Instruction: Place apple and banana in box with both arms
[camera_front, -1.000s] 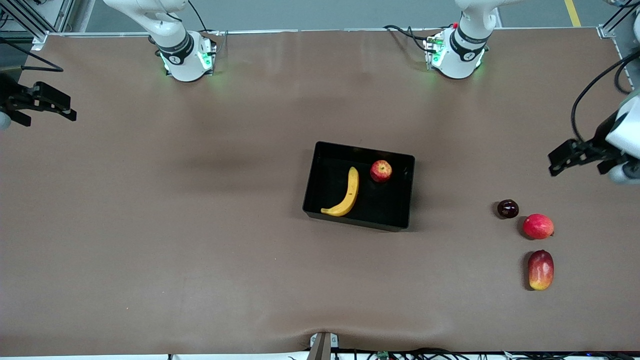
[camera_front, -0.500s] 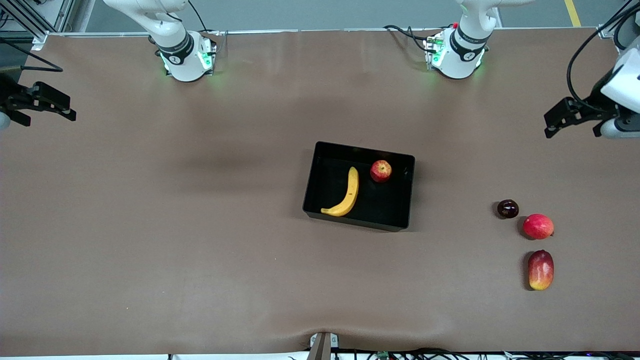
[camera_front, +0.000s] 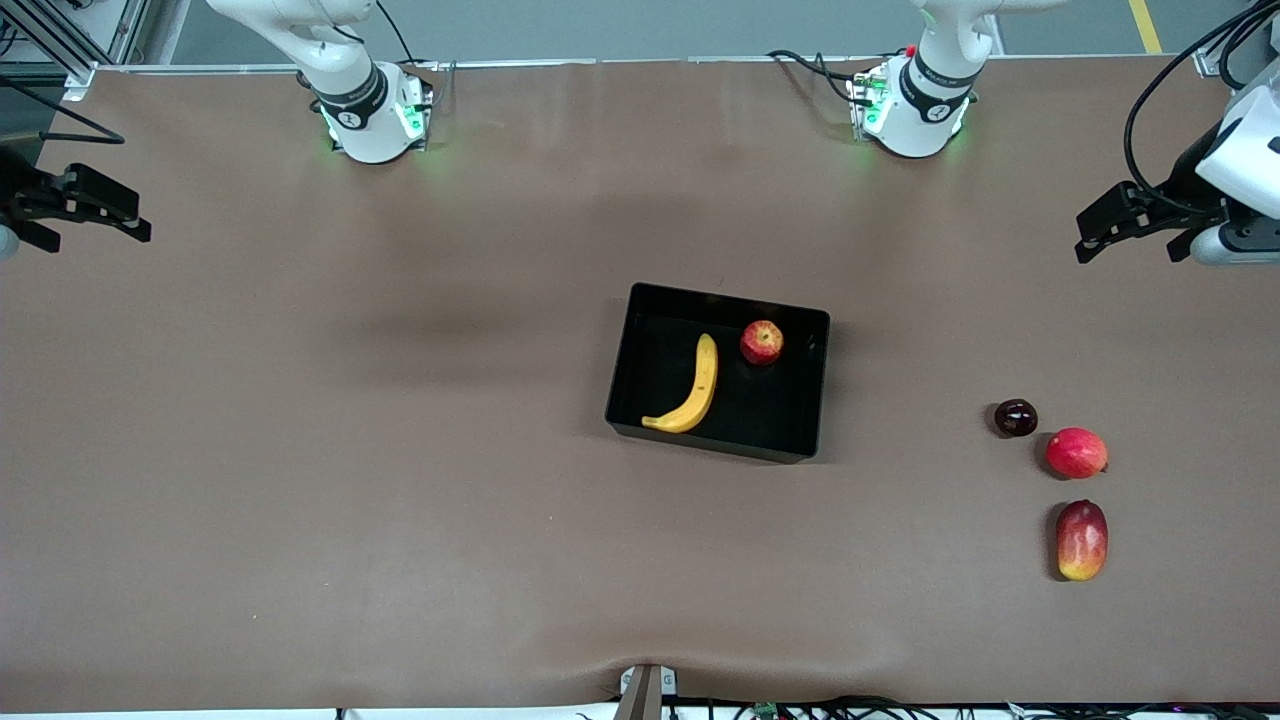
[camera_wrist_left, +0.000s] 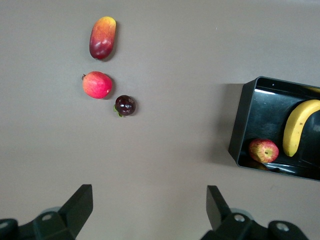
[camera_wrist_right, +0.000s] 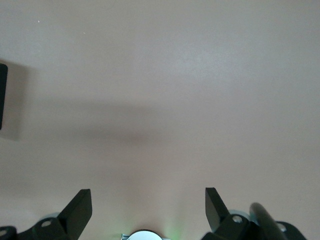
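The black box stands mid-table. The yellow banana and the red speckled apple both lie in it, the apple toward the left arm's end. The left wrist view also shows the box, the apple and the banana. My left gripper is open and empty, up in the air over the left arm's end of the table; its jaws stand wide over bare table. My right gripper is open and empty over the right arm's end.
Three other fruits lie near the left arm's end: a dark round fruit, a pinkish-red round fruit and a red-and-yellow mango-like fruit. They also show in the left wrist view.
My left gripper has moved up and away from the three loose fruits, toward the arms' bases. The right gripper, the box and the fruits have not moved.
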